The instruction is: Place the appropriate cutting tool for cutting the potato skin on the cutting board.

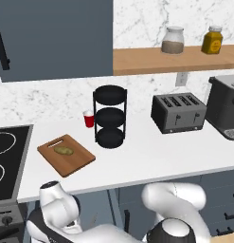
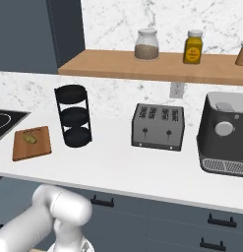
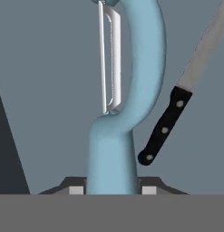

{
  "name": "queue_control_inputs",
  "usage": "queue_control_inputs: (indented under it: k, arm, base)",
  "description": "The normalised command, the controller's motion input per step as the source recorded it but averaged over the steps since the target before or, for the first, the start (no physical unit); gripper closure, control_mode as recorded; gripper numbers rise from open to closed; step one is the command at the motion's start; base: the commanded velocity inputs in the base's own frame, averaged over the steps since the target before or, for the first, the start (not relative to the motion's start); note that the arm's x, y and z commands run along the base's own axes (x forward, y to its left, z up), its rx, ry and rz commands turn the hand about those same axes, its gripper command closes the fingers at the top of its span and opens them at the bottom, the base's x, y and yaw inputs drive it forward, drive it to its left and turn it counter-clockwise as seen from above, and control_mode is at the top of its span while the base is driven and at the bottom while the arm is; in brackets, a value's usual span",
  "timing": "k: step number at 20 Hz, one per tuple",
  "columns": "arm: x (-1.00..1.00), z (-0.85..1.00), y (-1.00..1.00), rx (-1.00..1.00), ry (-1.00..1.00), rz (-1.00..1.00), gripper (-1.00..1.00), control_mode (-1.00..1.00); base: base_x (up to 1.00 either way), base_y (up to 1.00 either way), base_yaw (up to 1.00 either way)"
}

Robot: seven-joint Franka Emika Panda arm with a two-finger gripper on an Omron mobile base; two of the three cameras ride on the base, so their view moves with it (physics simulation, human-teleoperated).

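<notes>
So I've got the peeler [image 3: 127, 113] sitting right between the fingertips [image 3: 76, 189] in the hand view, handle running down into the gripper [image 3: 112, 189] with the looped head and blade pointing away from me. Jaws look narrow and snug against the handle on both sides, so I'm calling it gripped, though I can't see the contact itself. Just right of the peeler is the knife [image 3: 177, 118], black riveted handle low, blade angling up and away. It's apart from the peeler, not touching, and it's the wrong tool anyway. Both lie over a flat grey surface; I can't tell what that surface is.

The arm is folded low in front of the counter [image 1: 151, 156] in the base views, below its edge.

Further out on the counter, the board [image 1: 76, 161] lies flat near the stove [image 1: 7, 156], just left of the black three-tier rack [image 1: 110, 116]. The potato [image 1: 63, 151] is on the board, toward its slot-handle end. A red cup [image 1: 89, 118] stands just behind, beside the rack. A toaster [image 1: 178, 112] and coffee machine [image 2: 225, 133] are well off to the right.

My read: grasp done, transport not started. Next I need to lift clear of the knife, bring the hand above counter level, swing over to the board and set the peeler on the bare half, clear of the potato.
</notes>
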Motion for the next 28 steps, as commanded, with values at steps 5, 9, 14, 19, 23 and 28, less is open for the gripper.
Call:
queue_control_inputs:
  k: [5, 9, 14, 19, 23, 28]
  arm:
    - [-0.52, 1.0, -0.73, 0.0, 0.0, -0.02, 1.0, -1.0]
    - [-0.17, 1.0, -0.9, 0.0, -0.01, -0.04, 1.0, -1.0]
    - [0.07, 0.96, -0.94, 0.0, -0.01, -0.03, 1.0, -1.0]
    - [0.75, 0.62, -0.64, 0.0, -0.03, 0.02, 1.0, -1.0]
    - [0.74, 0.46, -0.38, -0.02, -0.06, 0.12, 1.0, -1.0]
    - [0.71, 0.18, -0.07, -0.11, -0.06, 0.29, 1.0, -1.0]
  base:
    - [0.0, 0.0, 0.0]
    - [0.0, 0.0, 0.0]
    - [0.0, 0.0, 0.0]
    - [0.0, 0.0, 0.0]
    - [0.0, 0.0, 0.0]
    - [0.0, 0.0, 0.0]
